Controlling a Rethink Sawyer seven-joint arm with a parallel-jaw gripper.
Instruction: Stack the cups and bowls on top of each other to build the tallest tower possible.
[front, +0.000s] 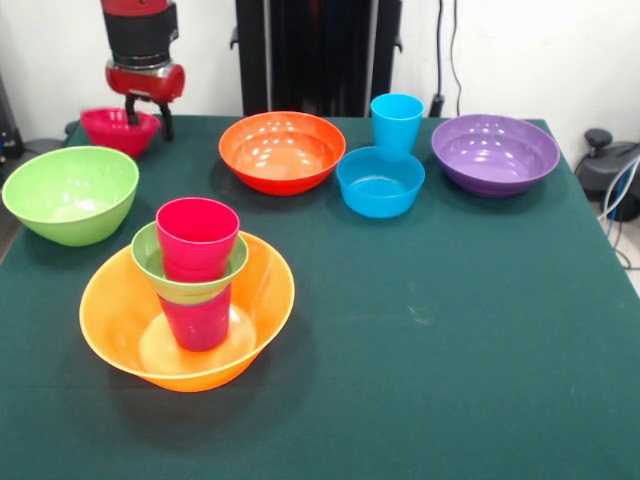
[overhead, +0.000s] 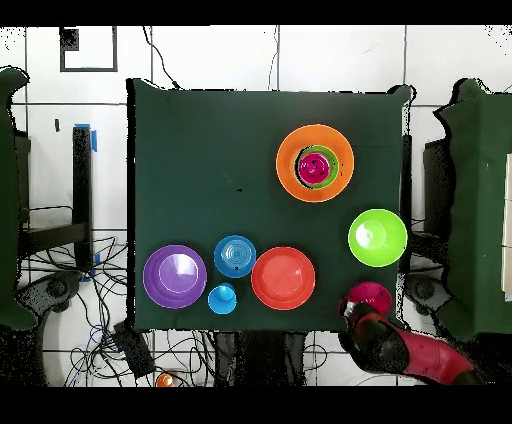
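Observation:
The tower stands in the large orange bowl (front: 120, 330) (overhead: 290, 150) at the front left. A pink-red cup (front: 200, 320) rests in it, carrying the small lime green bowl (front: 150, 262) with a second pink-red cup (front: 197, 238) (overhead: 314, 168) inside. My gripper (front: 148, 118) (overhead: 355, 310) is open at the far left. Its fingers (front: 167, 125) stand apart astride the right rim of the small pink-red bowl (front: 112, 130) (overhead: 374, 295). A sky blue cup (front: 397, 122) (overhead: 222, 298) stands just behind the small blue bowl (front: 380, 185) (overhead: 235, 256).
A large lime green bowl (front: 70, 195) (overhead: 377, 237) sits at the left edge between the pink-red bowl and the tower. The red-orange bowl (front: 282, 152) (overhead: 283, 278) and the purple bowl (front: 495, 152) (overhead: 175, 277) line the far side. Cables hang off the table's right.

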